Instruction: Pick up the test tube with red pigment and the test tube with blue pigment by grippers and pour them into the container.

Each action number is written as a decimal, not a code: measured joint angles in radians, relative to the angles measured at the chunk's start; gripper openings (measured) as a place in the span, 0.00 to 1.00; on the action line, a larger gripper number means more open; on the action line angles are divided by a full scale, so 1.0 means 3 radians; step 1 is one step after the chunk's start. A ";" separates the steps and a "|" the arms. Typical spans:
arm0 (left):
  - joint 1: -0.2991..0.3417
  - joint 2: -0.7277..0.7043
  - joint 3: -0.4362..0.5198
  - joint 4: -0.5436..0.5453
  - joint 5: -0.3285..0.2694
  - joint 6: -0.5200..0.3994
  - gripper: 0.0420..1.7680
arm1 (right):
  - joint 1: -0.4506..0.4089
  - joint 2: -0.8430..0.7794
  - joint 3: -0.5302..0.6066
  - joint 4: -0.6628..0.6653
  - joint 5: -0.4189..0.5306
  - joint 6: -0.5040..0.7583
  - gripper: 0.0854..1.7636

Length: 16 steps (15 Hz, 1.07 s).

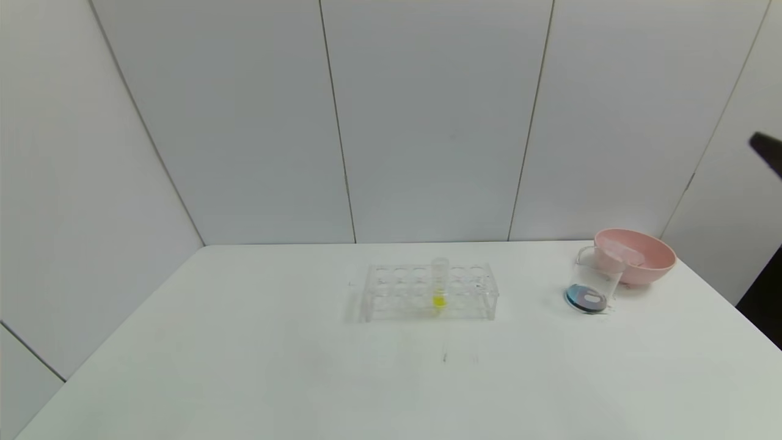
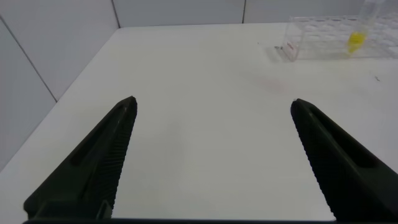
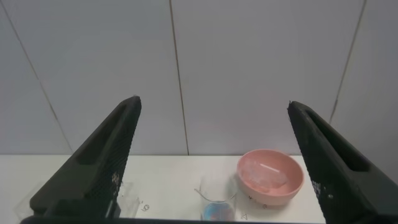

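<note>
The clear beaker (image 1: 591, 281) stands at the right of the table with blue and dark liquid at its base; it also shows in the right wrist view (image 3: 217, 202). No tube with red or blue liquid is in view. My right gripper (image 3: 214, 101) is open and empty, high above the table and back from the beaker. Only a black tip of it (image 1: 767, 150) shows at the head view's right edge. My left gripper (image 2: 212, 101) is open and empty over bare table at the left, away from the rack, and is out of the head view.
A clear tube rack (image 1: 391, 299) stands mid-table and holds one tube with yellow liquid (image 1: 439, 287); it also shows in the left wrist view (image 2: 317, 40). A pink bowl (image 1: 663, 260) just behind the beaker holds clear objects. Grey wall panels close the back.
</note>
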 joint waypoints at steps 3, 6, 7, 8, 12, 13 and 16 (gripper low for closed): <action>0.0000 0.0000 0.0000 0.0000 0.0000 0.0000 1.00 | -0.0087 -0.0807 0.0299 0.0042 0.0099 -0.0017 0.96; 0.0000 0.0000 0.0000 0.0000 0.0000 0.0000 1.00 | -0.0111 -0.1621 0.0540 0.0398 0.0231 -0.0062 0.96; 0.0000 0.0000 0.0000 0.0001 0.0000 0.0000 1.00 | -0.0109 -0.1889 0.0589 0.0606 0.0250 -0.0068 0.96; 0.0000 0.0000 0.0000 0.0000 0.0000 0.0001 1.00 | -0.0094 -0.2179 0.0621 0.0833 0.0262 -0.0077 0.96; 0.0000 0.0000 0.0000 0.0000 -0.0001 0.0001 1.00 | -0.0094 -0.3148 0.0809 0.1352 0.0307 -0.0105 0.96; 0.0000 0.0000 0.0000 0.0000 0.0000 0.0001 1.00 | -0.0099 -0.3349 0.0940 0.1365 0.0318 -0.0141 0.96; 0.0000 0.0000 0.0000 0.0000 0.0000 0.0000 1.00 | -0.0111 -0.3650 0.1491 0.1255 0.0321 -0.0240 0.96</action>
